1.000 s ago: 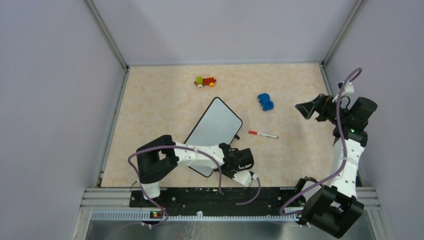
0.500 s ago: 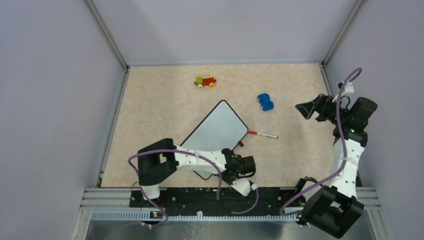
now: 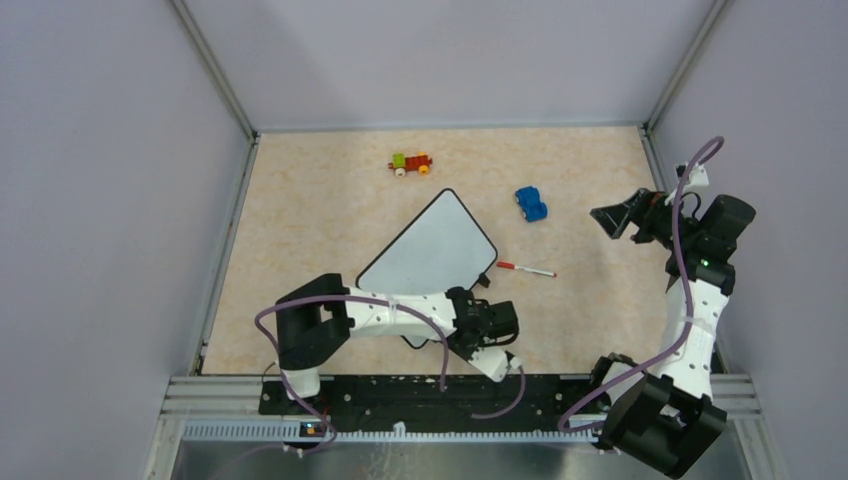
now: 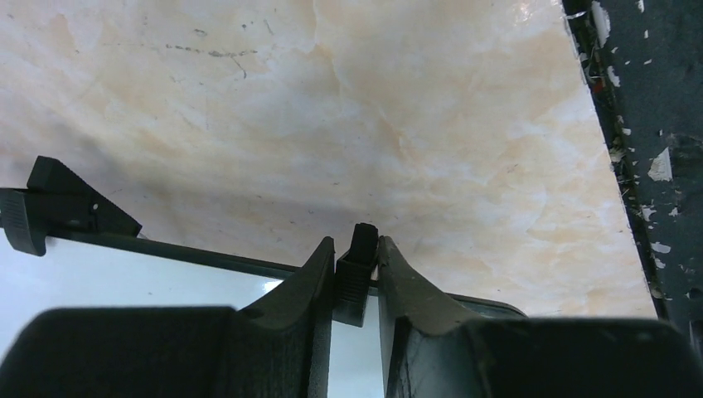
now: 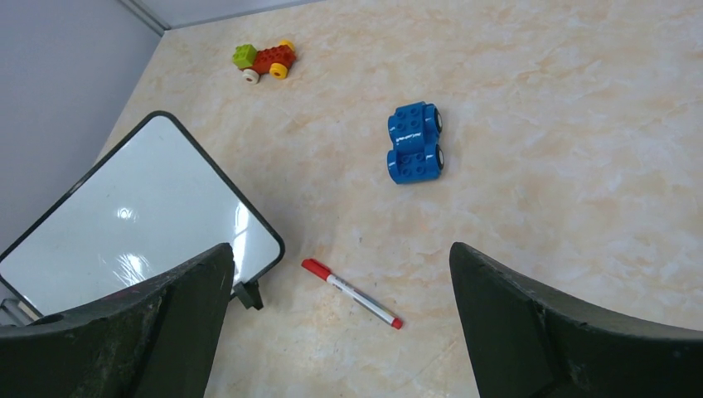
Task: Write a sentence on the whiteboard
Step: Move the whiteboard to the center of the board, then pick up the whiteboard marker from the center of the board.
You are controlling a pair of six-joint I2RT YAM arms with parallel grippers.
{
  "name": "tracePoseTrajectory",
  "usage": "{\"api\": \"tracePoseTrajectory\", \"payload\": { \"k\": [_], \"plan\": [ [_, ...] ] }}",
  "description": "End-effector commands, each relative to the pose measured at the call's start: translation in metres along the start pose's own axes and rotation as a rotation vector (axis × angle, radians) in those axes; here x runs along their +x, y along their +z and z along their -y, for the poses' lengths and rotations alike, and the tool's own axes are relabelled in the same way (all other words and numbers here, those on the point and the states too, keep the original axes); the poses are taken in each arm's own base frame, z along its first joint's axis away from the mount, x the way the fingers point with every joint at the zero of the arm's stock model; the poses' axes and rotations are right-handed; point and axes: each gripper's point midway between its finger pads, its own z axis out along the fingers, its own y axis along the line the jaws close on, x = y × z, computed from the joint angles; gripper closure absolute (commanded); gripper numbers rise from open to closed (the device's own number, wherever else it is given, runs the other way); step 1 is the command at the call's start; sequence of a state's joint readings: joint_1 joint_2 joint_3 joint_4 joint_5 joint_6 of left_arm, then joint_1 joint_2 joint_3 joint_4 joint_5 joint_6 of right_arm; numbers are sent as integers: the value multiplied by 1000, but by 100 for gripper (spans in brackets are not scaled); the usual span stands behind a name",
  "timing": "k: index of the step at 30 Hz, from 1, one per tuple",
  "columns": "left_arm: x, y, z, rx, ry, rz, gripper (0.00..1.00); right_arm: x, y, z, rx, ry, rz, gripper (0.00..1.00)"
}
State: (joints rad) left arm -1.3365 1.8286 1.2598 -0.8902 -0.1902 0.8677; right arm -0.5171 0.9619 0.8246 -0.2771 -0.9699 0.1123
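Note:
The whiteboard [image 3: 430,250] is blank; no red sentence shows on it. It appears tilted, with its far corner near the table's middle. My left gripper [image 3: 470,320] is at its near edge, shut on a small black clip foot [image 4: 356,278] of the board [image 4: 124,274]; my left gripper [image 4: 356,249] has both fingers pressed on the foot. My right gripper [image 3: 612,220] hangs high at the right, wide open and empty. In the right wrist view my right gripper [image 5: 340,249] looks down on the board [image 5: 124,215] and the red-capped marker [image 5: 352,293]. The marker [image 3: 526,269] lies on the table right of the board.
A blue toy car [image 3: 531,203] [image 5: 414,141] sits behind the marker. A red, green and yellow toy vehicle [image 3: 411,162] [image 5: 265,58] sits near the back. A second clip foot [image 4: 58,207] sticks out at the board's right. The table's dark near edge [image 4: 638,124] is close by.
The whiteboard has swung round and tipped, its far end moving right toward the marker. My left gripper has risen a little at the near edge, still holding it. The right arm has not moved.

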Motion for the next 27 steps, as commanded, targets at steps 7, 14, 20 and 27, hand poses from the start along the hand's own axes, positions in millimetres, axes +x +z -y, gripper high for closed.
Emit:
{"api": "tracePoseTrajectory", "payload": {
  "k": [7,14,20,27],
  "plan": [
    [-7,9,-7,-3,12,-4,71,-4,-1,-8,-22,-55,17,2],
    [-10,8,-7,0,5,10,46,-4,-1,-8,-24,-55,16,2],
    [-24,-12,-10,-5,-46,104,18,-4,-2,-11,-38,-70,29,2],
    [-50,-49,-10,-23,-122,325,1,-18,-7,-21,-31,-107,134,2]
  ]
}}
